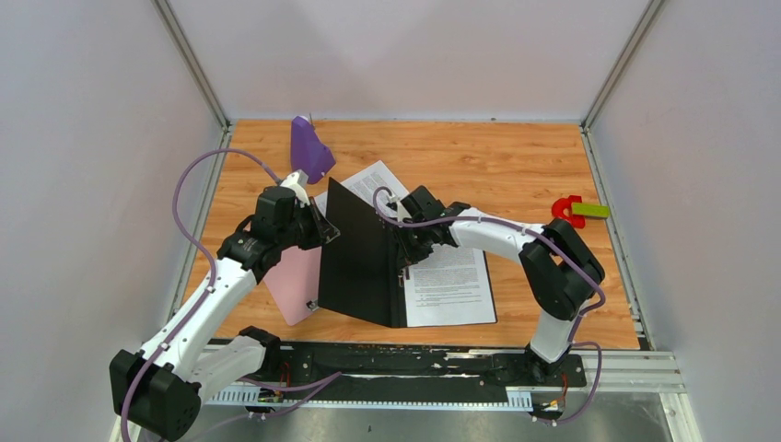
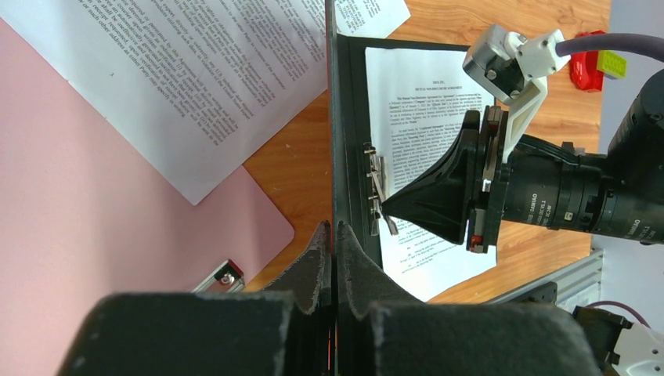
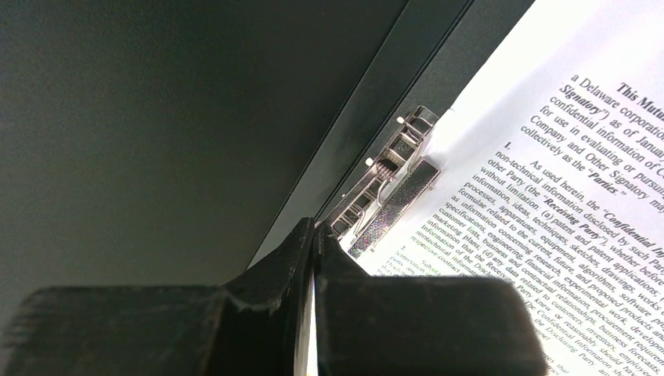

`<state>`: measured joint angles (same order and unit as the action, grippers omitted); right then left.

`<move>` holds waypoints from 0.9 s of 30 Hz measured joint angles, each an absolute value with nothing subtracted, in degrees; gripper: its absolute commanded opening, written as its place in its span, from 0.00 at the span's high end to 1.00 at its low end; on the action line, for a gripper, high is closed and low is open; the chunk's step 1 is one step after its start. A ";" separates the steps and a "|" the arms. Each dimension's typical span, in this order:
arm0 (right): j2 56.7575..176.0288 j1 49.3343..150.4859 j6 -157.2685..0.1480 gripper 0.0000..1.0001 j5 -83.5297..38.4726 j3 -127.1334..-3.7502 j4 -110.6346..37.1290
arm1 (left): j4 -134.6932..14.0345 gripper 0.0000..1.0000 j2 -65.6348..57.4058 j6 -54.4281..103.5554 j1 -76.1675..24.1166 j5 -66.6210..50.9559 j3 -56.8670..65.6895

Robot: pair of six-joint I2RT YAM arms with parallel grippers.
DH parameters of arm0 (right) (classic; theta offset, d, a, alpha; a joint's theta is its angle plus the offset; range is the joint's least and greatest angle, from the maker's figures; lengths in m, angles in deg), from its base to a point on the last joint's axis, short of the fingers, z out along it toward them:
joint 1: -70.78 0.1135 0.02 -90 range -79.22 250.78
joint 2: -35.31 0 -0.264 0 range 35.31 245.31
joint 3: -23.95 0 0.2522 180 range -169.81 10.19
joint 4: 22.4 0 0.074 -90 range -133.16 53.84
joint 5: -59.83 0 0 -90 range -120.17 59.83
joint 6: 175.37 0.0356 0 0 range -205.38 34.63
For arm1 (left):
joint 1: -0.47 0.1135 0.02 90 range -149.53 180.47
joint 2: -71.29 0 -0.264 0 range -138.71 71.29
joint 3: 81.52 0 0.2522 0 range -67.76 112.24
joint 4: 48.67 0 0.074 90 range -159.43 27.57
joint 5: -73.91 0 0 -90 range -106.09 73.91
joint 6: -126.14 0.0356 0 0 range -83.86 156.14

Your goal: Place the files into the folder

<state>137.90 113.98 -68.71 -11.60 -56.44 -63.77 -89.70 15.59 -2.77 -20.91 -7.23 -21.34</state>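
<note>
The folder (image 1: 355,258) lies open in the middle of the table, black inside, its left cover raised upright. My left gripper (image 1: 322,228) is shut on that cover's edge (image 2: 332,229). One file sheet (image 1: 451,276) lies inside the folder on its right half, beside the metal clip (image 3: 387,176). My right gripper (image 1: 405,250) is shut, its tips (image 3: 314,227) touching the clip's near end. The second sheet (image 1: 368,180) lies on the table behind the raised cover, partly on the pink clipboard, and shows in the left wrist view (image 2: 196,70).
A pink clipboard (image 1: 293,281) lies left of the folder under my left arm. A purple object (image 1: 311,147) stands at the back left. A red and green object (image 1: 576,210) sits at the right edge. Grey walls enclose the table.
</note>
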 measured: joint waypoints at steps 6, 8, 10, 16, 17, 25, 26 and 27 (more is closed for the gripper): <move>137.20 114.62 -68.01 1.00 -13.79 -54.56 -60.95 | -89.72 1.00 15.59 -2.77 -20.91 -7.25 -21.34; 137.20 114.79 -67.90 1.00 -14.90 -54.45 -60.47 | -89.74 1.00 15.59 -2.77 -20.91 -7.27 -21.34; 137.18 114.95 -67.88 1.00 -15.84 -54.36 -60.17 | -89.79 1.00 15.59 -2.75 -20.91 -7.32 -21.34; 137.11 115.23 -67.90 1.00 -18.01 -54.34 -59.77 | -89.90 1.00 15.59 -2.75 -20.91 -7.49 -21.34; 137.11 115.27 -67.92 1.00 -18.27 -54.34 -59.77 | -89.90 1.00 15.59 -2.75 -20.91 -7.51 -21.34; 137.11 115.93 -68.84 0.98 -19.34 -54.62 -60.01 | -89.94 1.00 15.59 -2.77 -20.91 -7.60 -21.34; 137.11 115.99 -68.99 0.97 -19.38 -54.69 -60.06 | -89.94 1.00 15.59 -2.77 -20.91 -7.60 -21.34; 137.11 116.06 -69.06 0.97 -19.38 -54.73 -60.15 | -89.98 1.00 15.59 -2.77 -20.91 -7.60 -21.34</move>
